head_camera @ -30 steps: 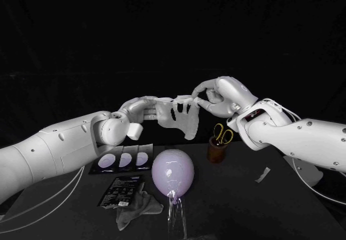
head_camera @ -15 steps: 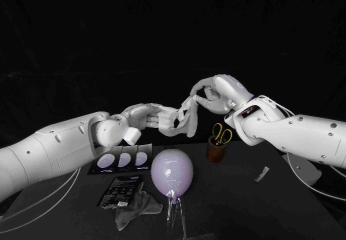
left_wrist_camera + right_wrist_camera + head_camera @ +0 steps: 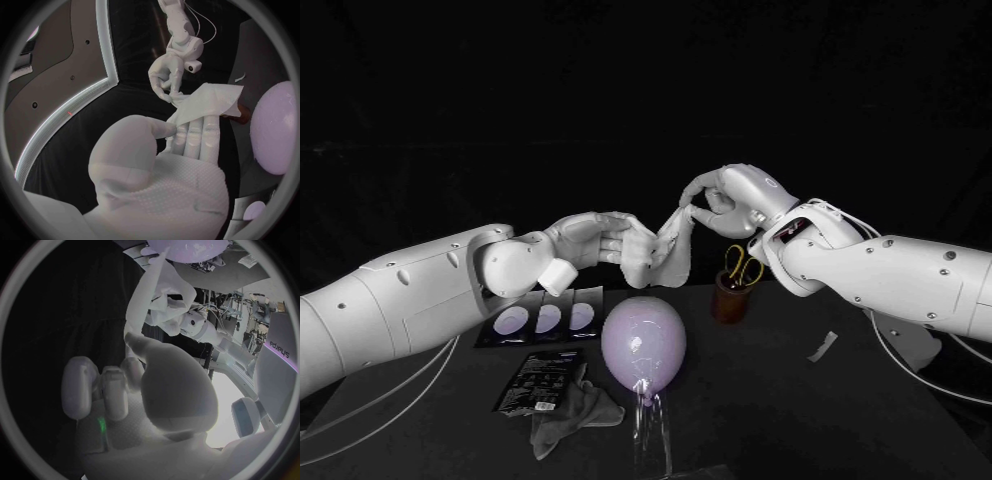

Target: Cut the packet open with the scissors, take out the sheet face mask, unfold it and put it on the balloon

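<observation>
The white sheet face mask point(image 3: 666, 250) hangs crumpled in the air above the table, held between both hands. My left hand point(image 3: 600, 240) grips its lower left part, and the sheet point(image 3: 206, 102) lies over the fingers point(image 3: 197, 132). My right hand point(image 3: 718, 200) pinches the mask's top corner point(image 3: 147, 295). The pale purple balloon point(image 3: 645, 343) lies on the table right under the mask. The scissors point(image 3: 746, 268) with yellow handles stand in a brown cup point(image 3: 733, 302). A dark opened packet point(image 3: 541, 380) lies left of the balloon.
A dark tray point(image 3: 545, 318) with three pale oval pieces lies behind the packet. A grey crumpled cloth point(image 3: 577, 416) lies to the left of the balloon's knot. A small white strip point(image 3: 825, 348) lies on the table at the right.
The mask, spread flat between the hands a second ago, is now bunched up. The right hand has moved down, while the left hand has moved up.
</observation>
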`<action>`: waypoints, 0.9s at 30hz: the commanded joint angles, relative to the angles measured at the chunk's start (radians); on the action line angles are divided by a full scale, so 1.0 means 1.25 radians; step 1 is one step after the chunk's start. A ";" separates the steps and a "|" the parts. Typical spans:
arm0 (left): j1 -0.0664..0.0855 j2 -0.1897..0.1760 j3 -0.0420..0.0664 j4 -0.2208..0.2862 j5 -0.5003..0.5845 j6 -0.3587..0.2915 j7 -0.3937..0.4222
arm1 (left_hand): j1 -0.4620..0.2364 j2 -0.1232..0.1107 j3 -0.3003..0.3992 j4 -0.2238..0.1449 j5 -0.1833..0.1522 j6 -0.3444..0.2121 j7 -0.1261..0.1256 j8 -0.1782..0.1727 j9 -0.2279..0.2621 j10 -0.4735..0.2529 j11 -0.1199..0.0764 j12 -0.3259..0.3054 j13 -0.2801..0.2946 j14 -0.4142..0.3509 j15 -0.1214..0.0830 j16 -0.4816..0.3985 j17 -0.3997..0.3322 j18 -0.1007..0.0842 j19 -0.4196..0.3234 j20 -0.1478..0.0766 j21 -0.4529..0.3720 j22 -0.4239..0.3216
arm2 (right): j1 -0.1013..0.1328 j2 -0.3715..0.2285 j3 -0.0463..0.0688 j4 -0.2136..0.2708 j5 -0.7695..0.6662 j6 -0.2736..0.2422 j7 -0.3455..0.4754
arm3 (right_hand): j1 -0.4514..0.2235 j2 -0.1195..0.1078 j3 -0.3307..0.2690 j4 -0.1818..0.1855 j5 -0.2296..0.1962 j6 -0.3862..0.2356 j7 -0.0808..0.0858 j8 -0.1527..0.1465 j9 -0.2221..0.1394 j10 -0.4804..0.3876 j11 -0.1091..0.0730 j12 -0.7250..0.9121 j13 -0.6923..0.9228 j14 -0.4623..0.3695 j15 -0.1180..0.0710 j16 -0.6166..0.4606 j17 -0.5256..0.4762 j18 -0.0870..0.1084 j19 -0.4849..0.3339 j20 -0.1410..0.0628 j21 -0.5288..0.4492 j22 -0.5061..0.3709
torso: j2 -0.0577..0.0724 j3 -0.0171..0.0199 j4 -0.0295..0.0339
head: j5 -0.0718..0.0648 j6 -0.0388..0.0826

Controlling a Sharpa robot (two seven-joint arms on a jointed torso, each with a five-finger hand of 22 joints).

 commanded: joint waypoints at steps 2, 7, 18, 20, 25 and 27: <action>0.000 -0.009 0.002 0.017 0.055 0.028 0.006 | -0.007 0.000 -0.002 -0.004 -0.003 0.007 0.079 0.013 0.088 0.004 -0.001 0.001 -0.001 0.007 -0.001 -0.001 0.001 0.007 0.007 0.000 -0.004 -0.002 | -0.007 -0.002 0.000 -0.006 -0.006 0.028 0.007 | 0.006 -0.002 -0.002 -0.005 0.003 0.005 0.001 0.005 0.001 0.002 -0.001 -0.002 0.024 0.085 -0.005 0.003 0.211 -0.004 0.014 0.000 -0.007 0.160 | 0.000 0.0007 -0.0005 | -0.001 -0.002; -0.001 -0.021 0.002 0.038 0.075 -0.013 0.028 | -0.005 -0.004 0.000 -0.010 -0.003 0.008 0.081 0.011 0.087 -0.007 0.002 -0.012 -0.005 0.005 0.001 -0.009 -0.001 0.005 0.008 0.000 -0.010 -0.006 | -0.021 -0.007 -0.001 -0.013 0.000 0.029 0.011 | 0.006 -0.002 -0.002 -0.005 0.003 0.005 0.001 0.005 0.001 0.002 -0.001 -0.002 0.024 0.085 -0.005 0.003 0.211 -0.004 0.014 0.000 -0.007 0.160 | -0.001 0.0008 -0.0006 | -0.003 -0.003; -0.002 -0.025 0.003 0.059 0.099 -0.057 0.057 | -0.003 0.000 0.003 -0.010 -0.003 0.002 0.099 0.005 0.086 -0.077 0.022 -0.070 -0.009 0.002 0.015 -0.032 -0.003 0.005 0.008 0.011 -0.031 -0.012 | -0.041 -0.007 -0.001 -0.031 0.034 0.031 0.007 | 0.006 -0.004 -0.005 -0.003 0.003 -0.016 0.008 0.005 0.002 -0.085 0.006 -0.124 -0.066 0.066 0.002 -0.029 0.150 0.018 -0.042 0.005 -0.132 0.127 | 0.000 0.0011 -0.0007 | -0.004 -0.003; -0.002 -0.025 0.003 0.060 0.104 -0.066 0.064 | -0.002 0.000 0.003 -0.010 -0.003 0.000 0.101 0.005 0.087 -0.086 0.025 -0.077 -0.009 0.000 0.017 -0.036 -0.003 0.005 0.008 0.013 -0.034 -0.012 | -0.045 -0.003 -0.002 -0.039 0.042 0.038 0.003 | 0.004 -0.012 -0.004 0.000 0.003 -0.035 0.015 -0.004 -0.004 -0.185 0.012 -0.264 -0.169 0.029 0.008 -0.085 0.061 0.042 -0.108 0.010 -0.272 0.089 | 0.000 0.0011 -0.0005 | -0.006 -0.003; -0.002 -0.024 0.005 0.061 0.116 -0.081 0.074 | -0.001 0.002 0.002 -0.011 -0.003 -0.003 0.105 0.004 0.087 -0.099 0.029 -0.088 -0.009 -0.008 0.021 -0.046 -0.004 0.005 0.009 0.016 -0.039 -0.012 | -0.056 0.005 -0.002 -0.056 0.056 0.051 -0.001 | 0.001 -0.025 -0.005 0.004 0.003 -0.052 0.021 -0.014 -0.011 -0.253 0.018 -0.380 -0.259 0.007 0.013 -0.119 0.017 0.054 -0.144 0.015 -0.347 0.067 | 0.000 0.0006 -0.0011 | -0.008 -0.003; -0.002 -0.023 0.007 0.062 0.120 -0.086 0.076 | -0.001 0.003 0.002 -0.010 -0.003 -0.004 0.106 0.004 0.087 -0.102 0.030 -0.090 -0.009 -0.010 0.021 -0.049 -0.005 0.005 0.012 0.016 -0.040 -0.012 | -0.061 0.010 -0.002 -0.065 0.063 0.057 -0.001 | 0.002 -0.030 -0.003 0.005 0.003 -0.058 0.023 -0.019 -0.016 -0.282 0.020 -0.435 -0.304 -0.001 0.015 -0.131 0.003 0.058 -0.158 0.018 -0.377 0.058 | 0.001 0.0005 -0.0009 | -0.008 -0.004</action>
